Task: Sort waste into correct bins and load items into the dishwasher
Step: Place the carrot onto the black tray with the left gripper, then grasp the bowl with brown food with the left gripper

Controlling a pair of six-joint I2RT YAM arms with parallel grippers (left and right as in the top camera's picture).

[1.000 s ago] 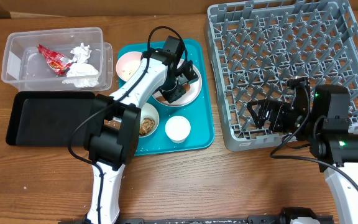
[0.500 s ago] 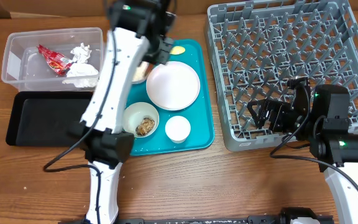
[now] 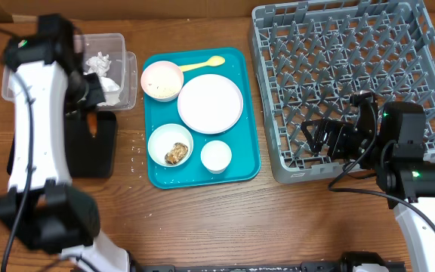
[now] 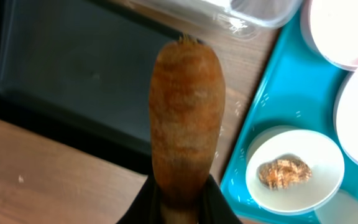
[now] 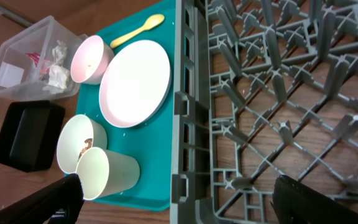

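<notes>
My left gripper [image 3: 89, 106] is shut on a long brown fried food piece [image 4: 186, 118], held above the right end of the black tray [image 3: 104, 151], next to the clear tub [image 3: 123, 45] that holds crumpled tissue [image 3: 100, 64]. In the left wrist view the jaws [image 4: 179, 202] pinch the piece's lower end. On the teal tray [image 3: 244, 162] sit a bare white plate [image 3: 210, 103], a bowl with rice [image 3: 161, 80], a bowl with brown scraps [image 3: 171, 145], a cup [image 3: 216, 156] and a yellow spoon [image 3: 198, 65]. My right gripper [image 3: 327, 137] is open and empty at the front left corner of the grey dish rack [image 3: 353, 75].
A few white grains lie on the wood [image 3: 136, 149] between the black tray and the teal tray. The red wrapper [image 5: 33, 58] shows in the tub in the right wrist view only. The rack [image 5: 278, 93] fills the table's right side.
My left arm has swung from the plate on the teal tray leftward to the black tray, carrying the fried piece. The plate now shows bare. The right arm has not moved.
</notes>
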